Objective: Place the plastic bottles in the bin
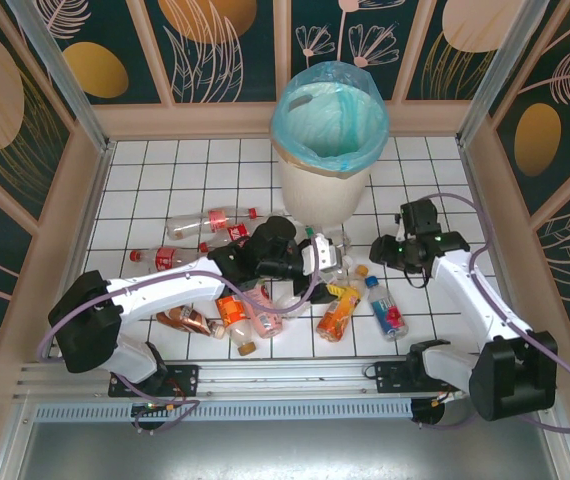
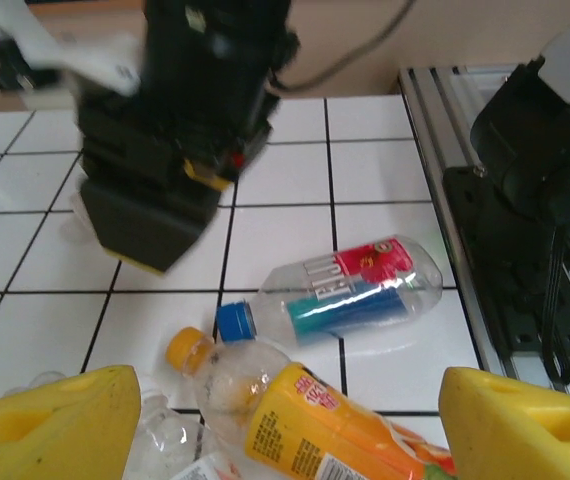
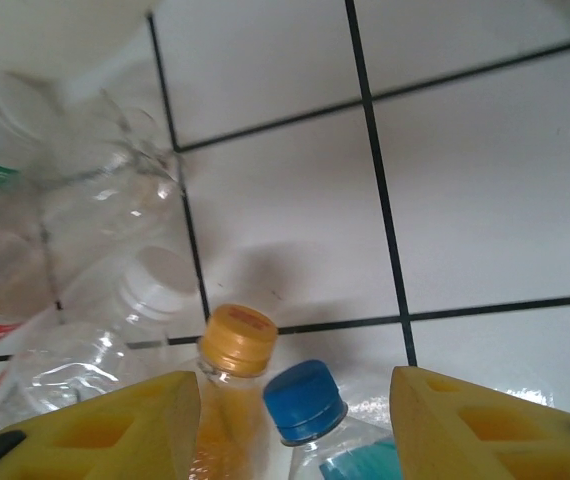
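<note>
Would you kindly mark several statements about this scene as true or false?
1. The bin stands upright. True.
2. The left gripper is shut on a bottle. False: it is open, by the orange bottle.
3. The blue-capped bottle lies on its side. True.
4. Every bottle is in the bin. False: many lie on the tiles.
5. The right gripper is shut. False: it is open.

1. looks like a staged robot test cell in a lab, not a home.
2. floored with a white square-tiled tabletop (image 1: 155,175) with dark grout.
3. boxed in by dark teal wall panels printed with gold and pink leaves (image 1: 225,60), framed in pale wood.
4. fronted by a ribbed aluminium rail (image 1: 285,410), with a white-and-black left robot arm (image 1: 155,291) and a matching right robot arm (image 1: 470,295) mounted there.
</note>
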Available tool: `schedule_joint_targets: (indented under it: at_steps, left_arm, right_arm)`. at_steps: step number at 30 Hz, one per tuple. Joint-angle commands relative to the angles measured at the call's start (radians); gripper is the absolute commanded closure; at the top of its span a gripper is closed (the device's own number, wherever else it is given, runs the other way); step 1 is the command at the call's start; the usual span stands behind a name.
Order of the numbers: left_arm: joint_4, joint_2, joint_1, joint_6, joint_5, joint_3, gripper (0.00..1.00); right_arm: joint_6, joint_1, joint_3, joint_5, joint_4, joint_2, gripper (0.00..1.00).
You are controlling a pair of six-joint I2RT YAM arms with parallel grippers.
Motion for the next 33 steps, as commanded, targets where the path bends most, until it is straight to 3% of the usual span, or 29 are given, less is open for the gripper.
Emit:
schedule_joint_targets:
  at_steps: [1,8,13,21,23,33]
  left_arm:
    - [0.072,-0.01,-0.003,-0.03,0.02,-0.02,0.2]
    - [0.076,-0.001,-0.003,-0.046,0.0,-0.02,0.19]
    - [0.075,0.007,-0.002,-0.05,0.001,-0.02,0.19]
    - [0.072,0.025,-0.002,-0.056,0.001,-0.02,0.19]
    - [0.069,0.03,-0.003,-0.053,-0.004,-0.021,0.18]
    - [0.061,0.03,-0.003,-0.033,-0.026,-0.02,0.17]
  right_arm:
    - [0.029,0.01,-0.049,0.021,0.049,0.02,0.46]
    - [0.021,0.033,-0.076,0.023,0.118,0.096,0.52]
    - [0.013,0.043,-0.073,0.004,0.121,0.141,0.51]
    - [0.026,0.084,-0.017,0.028,0.02,0.107,0.49]
    - [0.029,0.102,0.0,0.049,-0.017,0.104,0.53]
    - [0.068,0.172,-0.017,0.118,-0.064,0.116,0.55]
